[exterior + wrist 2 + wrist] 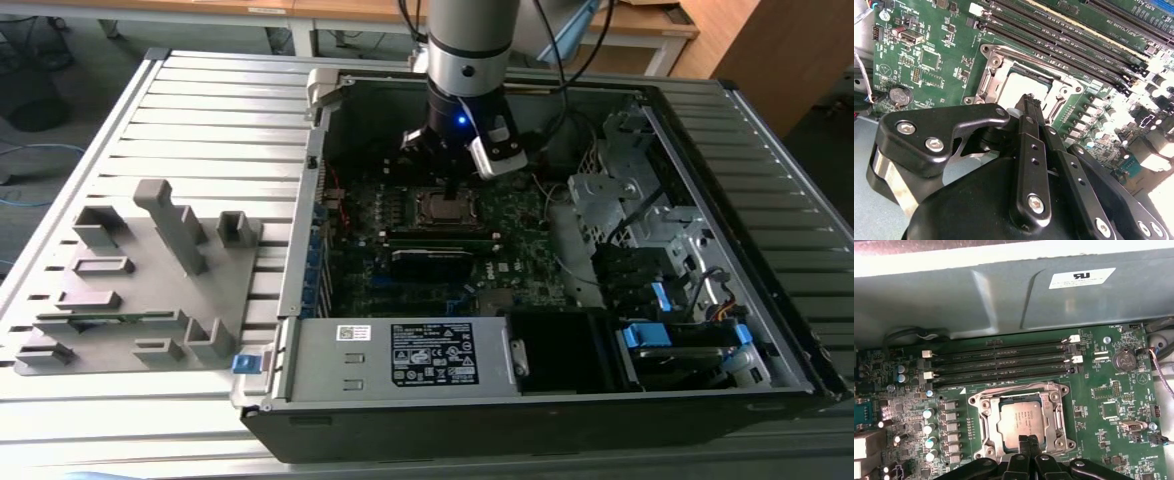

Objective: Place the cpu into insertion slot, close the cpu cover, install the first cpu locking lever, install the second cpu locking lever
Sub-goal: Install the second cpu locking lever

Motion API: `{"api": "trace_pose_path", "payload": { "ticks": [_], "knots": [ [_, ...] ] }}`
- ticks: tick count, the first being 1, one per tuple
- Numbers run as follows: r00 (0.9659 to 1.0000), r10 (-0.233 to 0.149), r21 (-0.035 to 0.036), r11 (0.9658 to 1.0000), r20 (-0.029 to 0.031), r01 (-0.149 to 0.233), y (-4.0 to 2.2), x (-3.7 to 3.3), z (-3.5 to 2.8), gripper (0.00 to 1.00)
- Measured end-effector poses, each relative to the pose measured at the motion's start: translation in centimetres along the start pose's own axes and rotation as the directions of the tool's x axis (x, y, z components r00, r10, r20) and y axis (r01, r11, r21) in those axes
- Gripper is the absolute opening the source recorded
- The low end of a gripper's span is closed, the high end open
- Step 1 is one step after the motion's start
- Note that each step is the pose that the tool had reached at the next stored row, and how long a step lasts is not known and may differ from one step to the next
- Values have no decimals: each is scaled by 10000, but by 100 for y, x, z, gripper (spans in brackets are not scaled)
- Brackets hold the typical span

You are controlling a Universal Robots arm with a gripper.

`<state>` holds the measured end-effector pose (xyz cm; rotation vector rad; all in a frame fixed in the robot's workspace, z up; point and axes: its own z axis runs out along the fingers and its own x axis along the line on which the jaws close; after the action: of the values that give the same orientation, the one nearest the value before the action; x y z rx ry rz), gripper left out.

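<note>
**Fingers pinched together over the seated chip**

While the cpu point(1023, 421) lies flat in the insertion slot point(985, 426), its dull silver-grey top shows through the square window of the cpu cover point(1046, 401), a thin silvery frame plate that lies down over the socket. In the second wrist view the same chip point(1021, 87) glares pale inside the bright metal rim point(990, 65).

Directly above it hangs the gripper point(1025, 441), its two slim black fingers point(1030, 131) pressed together with no gap and nothing between them, tips at the chip's edge nearest the wrist. Whether they touch the metal cannot be told. Matte black linkage bars with silver screw heads fan out behind them.

Beside the socket run long, narrow black memory slots point(999, 362) with white end clips, all set on the green motherboard point(1104, 390) among small cylindrical capacitors point(929, 427) and a round coin battery point(1124, 360).

From the exterior view, the arm point(467, 60) comes straight down into the open computer case point(747, 330), wrist vertical, a blue light glowing on it. That case rests on a ribbed grey metal table point(200, 110), with a grey blocky fixture point(134, 280) well apart toward the exterior view's left.
</note>
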<state>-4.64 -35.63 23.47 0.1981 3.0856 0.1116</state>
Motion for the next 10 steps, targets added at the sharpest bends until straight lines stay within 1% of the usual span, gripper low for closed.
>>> {"api": "trace_pose_path", "payload": {
  "ticks": [10],
  "knots": [
    [10000, -4, -1, 10000, 0, 4, 52, 7, 1, 10]
  ]
}}
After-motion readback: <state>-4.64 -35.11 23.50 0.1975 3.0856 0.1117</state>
